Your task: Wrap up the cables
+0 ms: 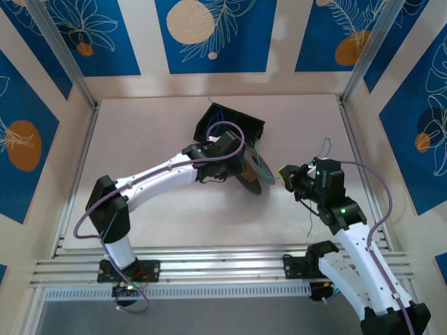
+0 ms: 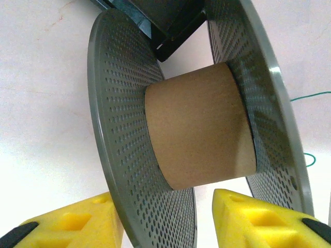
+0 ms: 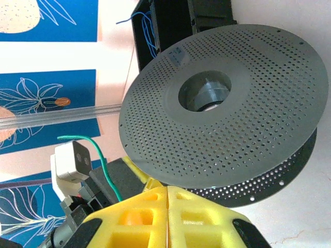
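Left gripper (image 2: 163,196) has its two yellow fingers (image 2: 258,219) spread apart. The thin edge of one grey disc of the spool (image 2: 199,129) sits in the gap between them. I cannot tell if the fingers touch it. The spool has a brown middle with nothing wound on it, and two grey discs full of little holes.

Right gripper (image 3: 167,195) has its yellow fingers pressed together, just beside the spool (image 3: 248,129). The green cable (image 3: 106,168) curves down next to its left finger and goes behind it. I cannot tell if it is pinched. More of the green cable (image 2: 310,95) lies on the table past the far disc.

The blue cable (image 3: 148,36) pokes out of the black tray (image 3: 207,15), which sits behind the spool (image 1: 255,171) on the table (image 1: 154,125).
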Tool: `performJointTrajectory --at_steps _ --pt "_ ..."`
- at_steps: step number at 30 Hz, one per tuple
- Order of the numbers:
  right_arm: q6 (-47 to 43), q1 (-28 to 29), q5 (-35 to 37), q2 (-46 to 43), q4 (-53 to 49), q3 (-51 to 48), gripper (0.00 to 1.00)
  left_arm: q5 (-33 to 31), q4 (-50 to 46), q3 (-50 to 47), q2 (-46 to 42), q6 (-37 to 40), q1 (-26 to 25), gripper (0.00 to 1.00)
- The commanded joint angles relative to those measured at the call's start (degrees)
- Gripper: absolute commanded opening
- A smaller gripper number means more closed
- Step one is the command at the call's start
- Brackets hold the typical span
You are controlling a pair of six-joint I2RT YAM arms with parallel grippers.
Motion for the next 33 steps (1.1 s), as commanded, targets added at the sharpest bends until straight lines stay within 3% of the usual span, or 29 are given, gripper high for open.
performJointTrajectory --at_steps 1,8,18,25,33 --pt "-0.3 0.2 -0.4 -0.9 -2.1 -0.9 0.00 -0.1 2.6 1.7 -0.7 -0.9 -0.7 0.42" --pt "-0.6 -0.8 -0.6 -1.8 -3.4 -0.6 0.00 0.3 1.2 5.7 2.7 -0.7 -0.9 0.00" --pt "-0.4 -1.6 -3.3 -1.4 -2.0 0.7 0.00 -8.0 -11.2 12.2 -0.3 3.1 -0.9 0.00" --pt "0.6 -0.2 -3.7 0.1 0.3 1.3 0.00 -18.0 -27.6 20.9 0.3 7.4 -0.6 0.00" --pt "1.6 3.8 -2.1 4.4 4.0 0.8 0.00 -19.3 -27.7 20.6 1.7 8.1 0.4 0.04"
